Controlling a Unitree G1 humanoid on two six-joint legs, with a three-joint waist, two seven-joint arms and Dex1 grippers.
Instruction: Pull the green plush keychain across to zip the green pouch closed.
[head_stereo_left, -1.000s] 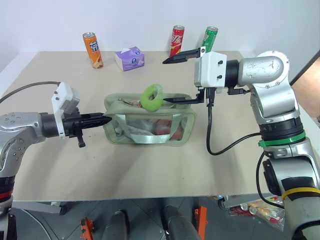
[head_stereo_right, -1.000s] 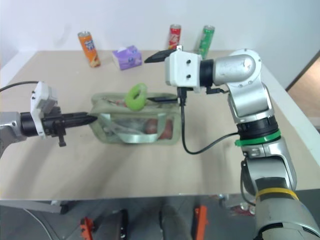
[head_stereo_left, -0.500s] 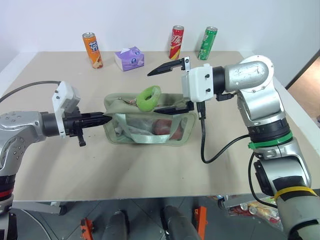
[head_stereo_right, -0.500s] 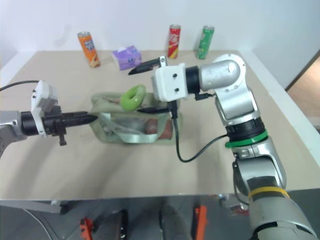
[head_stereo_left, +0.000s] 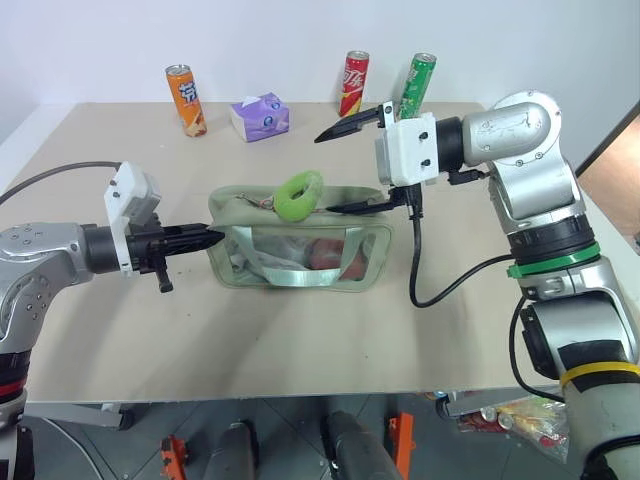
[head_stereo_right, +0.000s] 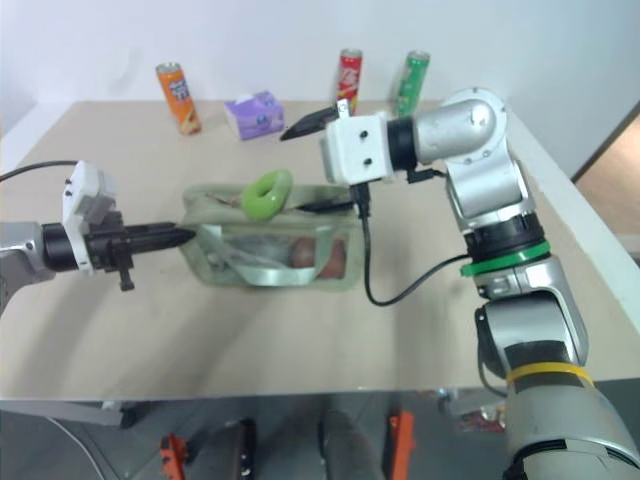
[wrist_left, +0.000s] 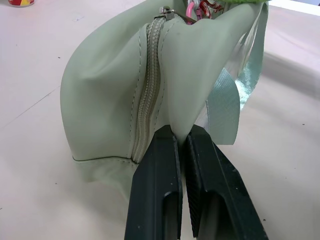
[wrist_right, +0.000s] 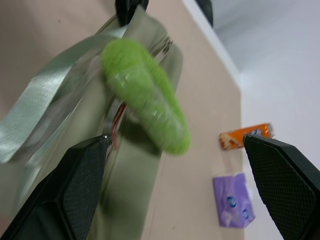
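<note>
Our left gripper (head_stereo_left: 212, 238) is pinched shut on the fabric at the left end of the green pouch (head_stereo_left: 300, 252), beside the zipper (wrist_left: 150, 90), while our right gripper (head_stereo_left: 338, 168) hangs over the pouch's right end with its two fingers spread as wide as they go, holding nothing. The green plush keychain (head_stereo_left: 298, 196) lies on top of the pouch near its middle, between the two grippers and touching neither. Behind the pouch, well apart from it near the table's (head_stereo_left: 300, 340) far edge, stand an orange can (head_stereo_left: 186, 100), a purple tissue pack (head_stereo_left: 259, 116), a red can (head_stereo_left: 354, 83) and a green can (head_stereo_left: 416, 86). Through the clear window we see something reddish inside but cannot tell what. The near half of the table is bare.
</note>
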